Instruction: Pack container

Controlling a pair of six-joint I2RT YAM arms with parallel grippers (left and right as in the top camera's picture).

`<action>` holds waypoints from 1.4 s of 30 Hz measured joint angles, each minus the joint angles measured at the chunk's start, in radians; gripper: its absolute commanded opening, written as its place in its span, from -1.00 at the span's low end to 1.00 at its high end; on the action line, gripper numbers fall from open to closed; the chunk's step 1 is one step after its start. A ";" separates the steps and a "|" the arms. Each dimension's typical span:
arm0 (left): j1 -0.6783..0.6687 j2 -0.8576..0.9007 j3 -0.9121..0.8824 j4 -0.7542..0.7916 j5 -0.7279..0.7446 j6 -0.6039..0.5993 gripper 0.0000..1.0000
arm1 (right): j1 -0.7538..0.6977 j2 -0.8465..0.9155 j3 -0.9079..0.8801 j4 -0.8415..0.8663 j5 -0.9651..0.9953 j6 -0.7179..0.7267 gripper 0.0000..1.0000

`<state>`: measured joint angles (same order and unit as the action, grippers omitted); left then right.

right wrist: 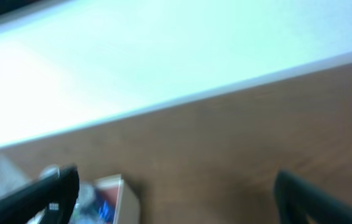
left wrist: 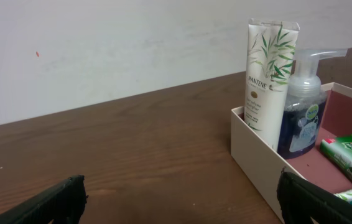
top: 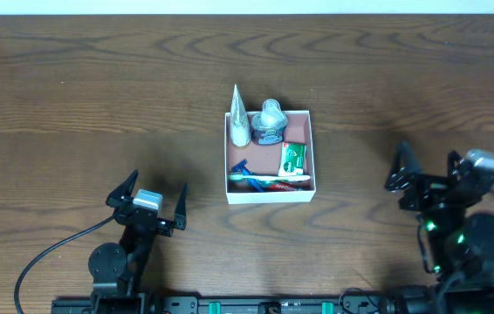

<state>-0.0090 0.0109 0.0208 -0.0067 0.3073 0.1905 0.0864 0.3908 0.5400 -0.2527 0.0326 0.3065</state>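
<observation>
You see the container (top: 271, 196) mid-table on dark wood-grain table (top: 99, 87), with a pale wall (left wrist: 101, 50) at 12 o'clock. Your left gripper (top: 159, 180) at 7 o'clock and right gripper (top: 428, 155) at 4 o'clock both have fingers spread apart.

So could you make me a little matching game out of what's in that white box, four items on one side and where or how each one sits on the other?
Things in the container:
1. Pantene tube
2. pump bottle
3. green toothpaste
4. blue razor

Places:
A. lying flat along the right side
B. upright in the far left corner
C. lying flat at the near left
D. upright at the far wall, just right of the Pantene tube

Pairs: 1-B, 2-D, 3-A, 4-C.
</observation>
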 measured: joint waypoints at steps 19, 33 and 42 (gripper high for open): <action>0.000 0.000 0.000 -0.001 0.000 0.000 0.96 | 0.013 -0.364 -0.521 0.355 -0.161 -0.140 0.98; 0.000 0.000 0.000 -0.001 0.000 0.000 0.96 | 0.013 -0.379 -0.533 0.194 -0.167 -0.278 0.99; 0.000 0.000 0.000 -0.001 0.000 0.000 0.96 | 0.013 -0.379 -0.533 0.193 -0.163 -0.348 0.98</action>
<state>-0.0090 0.0109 0.0212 -0.0074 0.3077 0.1905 0.0994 0.0120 0.0074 -0.0593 -0.1307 -0.0418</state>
